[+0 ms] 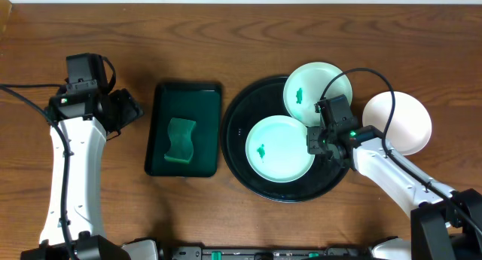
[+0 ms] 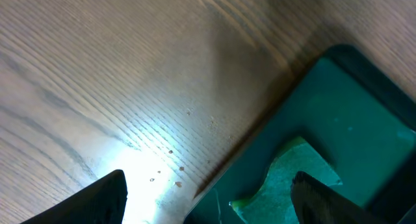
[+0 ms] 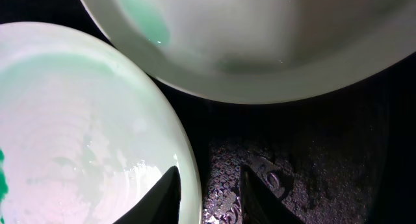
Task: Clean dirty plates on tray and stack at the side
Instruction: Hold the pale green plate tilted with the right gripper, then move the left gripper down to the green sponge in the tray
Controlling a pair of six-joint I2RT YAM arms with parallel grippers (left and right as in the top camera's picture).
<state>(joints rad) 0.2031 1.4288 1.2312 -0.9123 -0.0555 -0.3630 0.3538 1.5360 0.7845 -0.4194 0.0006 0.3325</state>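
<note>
Black tray (image 1: 235, 139): lying on the table (image 1: 226, 34), right of centre, carrying two plates.
Front plate (image 1: 280, 148): lying flat inside the black tray, showing a pale green tint and a small green smear.
Rear plate (image 1: 312, 90): sitting at the black tray's far edge, overhanging its rim, also showing a green smear.
Third plate (image 1: 399, 123): resting on the table just right of the black tray, looking plain white.
Right gripper (image 3: 209, 185): straddling the front plate's right rim, jaws standing narrow; pinching or not, impossible telling.
Left gripper (image 2: 211, 198): hovering over bare wood beside the green tray, jaws spread wide, holding nothing.
Green tray (image 1: 162, 124): lying left of the black tray, holding a green sponge (image 1: 181, 139).
</note>
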